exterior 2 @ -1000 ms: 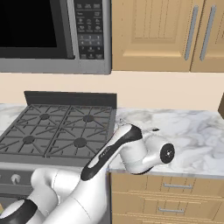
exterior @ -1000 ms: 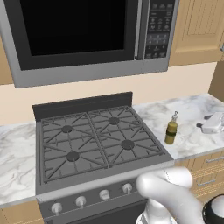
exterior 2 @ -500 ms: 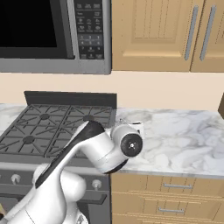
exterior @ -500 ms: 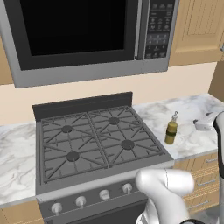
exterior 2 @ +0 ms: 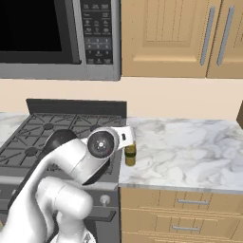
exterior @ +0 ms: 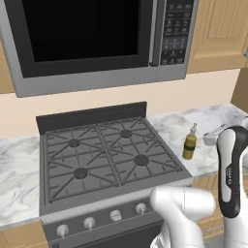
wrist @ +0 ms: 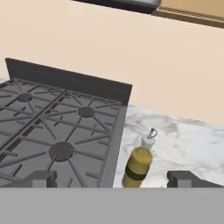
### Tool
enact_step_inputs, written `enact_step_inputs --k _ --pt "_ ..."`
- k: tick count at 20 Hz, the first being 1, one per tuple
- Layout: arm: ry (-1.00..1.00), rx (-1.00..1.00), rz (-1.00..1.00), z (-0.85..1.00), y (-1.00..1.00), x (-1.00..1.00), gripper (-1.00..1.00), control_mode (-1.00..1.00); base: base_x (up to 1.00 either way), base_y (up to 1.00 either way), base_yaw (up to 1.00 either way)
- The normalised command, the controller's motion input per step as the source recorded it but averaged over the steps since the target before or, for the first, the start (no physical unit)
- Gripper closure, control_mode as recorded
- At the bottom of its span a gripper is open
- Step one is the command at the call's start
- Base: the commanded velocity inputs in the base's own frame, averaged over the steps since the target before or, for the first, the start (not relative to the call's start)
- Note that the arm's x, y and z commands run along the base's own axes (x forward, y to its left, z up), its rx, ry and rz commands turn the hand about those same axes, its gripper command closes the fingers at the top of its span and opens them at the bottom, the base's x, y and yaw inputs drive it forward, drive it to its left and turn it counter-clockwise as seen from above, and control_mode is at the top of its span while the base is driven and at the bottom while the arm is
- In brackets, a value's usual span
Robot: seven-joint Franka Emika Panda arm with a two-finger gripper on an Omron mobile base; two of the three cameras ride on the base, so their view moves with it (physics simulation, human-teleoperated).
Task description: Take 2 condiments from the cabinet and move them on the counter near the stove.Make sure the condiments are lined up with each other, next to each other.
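Note:
One condiment, an olive-green bottle with a black band (wrist: pixel 137 165), stands upright on the white marble counter (wrist: pixel 192 140) just right of the stove (wrist: pixel 57 131). My gripper (wrist: pixel 113 179) is open, its fingertips (wrist: pixel 42 178) wide apart and low in the hand view. The bottle stands ahead of them, right of centre and untouched. In the left base view the bottle (exterior: pixel 189 143) is beside the stove (exterior: pixel 106 155), and my forearm (exterior: pixel 231 169) rises to its right. My arm partly covers the bottle (exterior 2: pixel 130 155) in the right base view. The cabinet is in view.
A microwave (exterior: pixel 97 38) hangs over the stove, and panelled wood door cabinets (exterior 2: pixel 190 33) are on the wall above the counter (exterior 2: pixel 190 147). Drawers (exterior 2: pixel 185 213) sit under the slab. Bare marble stretches right of the bottle.
My arm has swung: the forearm has come up at the right edge of the left base view, and the elbow has moved left in the right base view. The bottle has stayed put.

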Motion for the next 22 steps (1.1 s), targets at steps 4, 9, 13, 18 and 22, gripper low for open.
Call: enact_step_inputs --k 4,9,13,18,22 --pt "0.26 -0.12 -0.10 0.27 0.40 -0.09 -1.00 -1.00 0.00 0.00 0.00" --pt "0.15 -0.04 -0.11 0.11 0.28 -0.18 -1.00 -1.00 0.00 0.00 0.00" --pt "0.01 0.00 -0.04 0.00 0.06 -0.29 -1.00 -1.00 0.00 0.00 0.00" --pt "-0.05 0.00 -0.08 0.00 0.01 -0.24 -1.00 -1.00 0.00 0.00 0.00" --pt "-0.15 0.04 -0.12 0.00 0.16 -0.13 -1.00 -1.00 0.00 0.00 0.00"
